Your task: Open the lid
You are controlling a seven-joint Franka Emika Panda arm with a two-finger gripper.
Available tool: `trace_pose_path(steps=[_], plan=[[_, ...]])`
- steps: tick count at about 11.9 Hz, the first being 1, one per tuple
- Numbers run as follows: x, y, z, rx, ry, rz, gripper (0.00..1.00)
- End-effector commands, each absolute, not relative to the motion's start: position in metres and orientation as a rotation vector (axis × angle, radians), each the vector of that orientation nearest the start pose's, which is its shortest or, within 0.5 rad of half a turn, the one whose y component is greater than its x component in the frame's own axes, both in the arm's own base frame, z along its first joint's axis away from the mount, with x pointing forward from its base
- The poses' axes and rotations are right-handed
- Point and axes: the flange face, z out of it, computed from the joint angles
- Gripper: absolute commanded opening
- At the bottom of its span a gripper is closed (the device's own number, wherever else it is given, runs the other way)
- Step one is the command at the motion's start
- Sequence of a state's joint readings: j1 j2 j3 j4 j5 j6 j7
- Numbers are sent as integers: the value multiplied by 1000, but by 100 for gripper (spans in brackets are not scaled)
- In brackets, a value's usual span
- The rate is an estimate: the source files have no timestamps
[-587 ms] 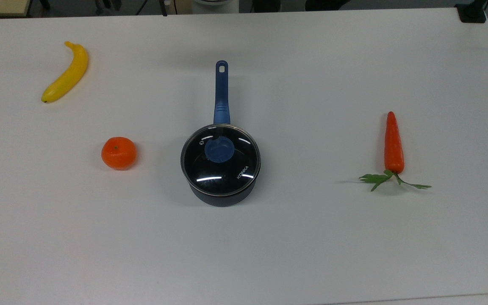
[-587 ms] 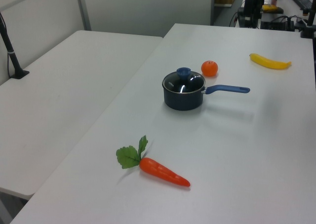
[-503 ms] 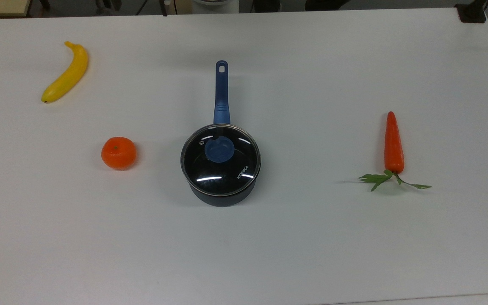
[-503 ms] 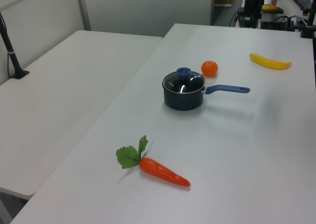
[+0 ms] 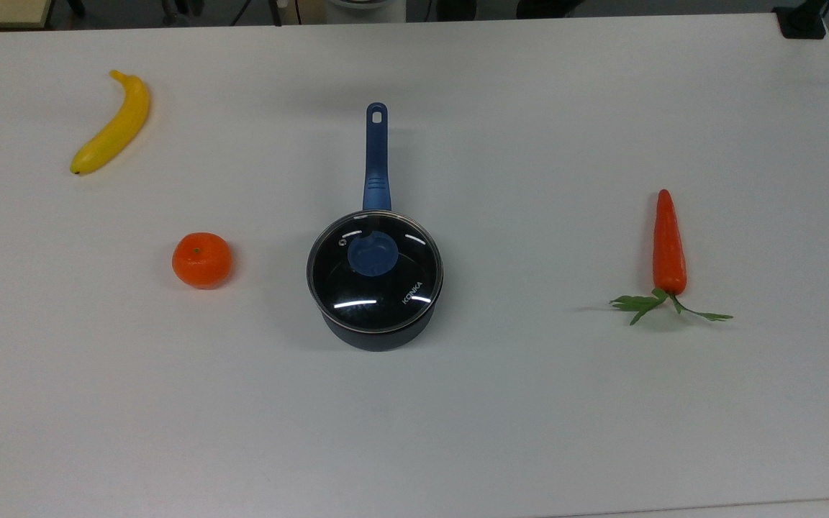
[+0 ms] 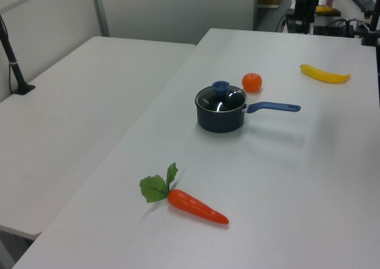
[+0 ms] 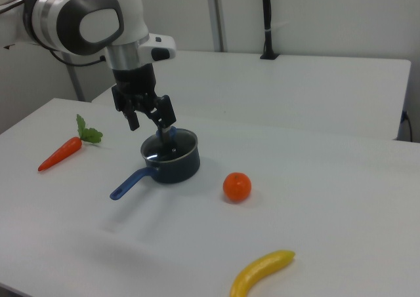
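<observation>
White table (image 5: pixel 529 432), second table (image 6: pixel 71 120) alongside; lid (image 5: pixel 375 272) on saucepan (image 6: pixel 221 117); gripper (image 7: pixel 149 121) above, fingers spread apart.

Blue-knobbed glass lid (image 5: pixel 375 272) atop saucepan (image 5: pixel 378 334)

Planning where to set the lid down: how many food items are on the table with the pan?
3: banana at the top view's upper left, orange left of the pan, carrot at its right.
</observation>
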State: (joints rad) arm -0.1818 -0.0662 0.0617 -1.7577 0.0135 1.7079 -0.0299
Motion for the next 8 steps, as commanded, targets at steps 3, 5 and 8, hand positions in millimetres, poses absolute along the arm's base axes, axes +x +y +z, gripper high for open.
trace_pose_path(steps=[3,5,8], plan=[[537,-58,587,-3151,115,14,100],[541,-54,576,-3148,115,57,100],[541,-60,585,-3145,122,57,100]])
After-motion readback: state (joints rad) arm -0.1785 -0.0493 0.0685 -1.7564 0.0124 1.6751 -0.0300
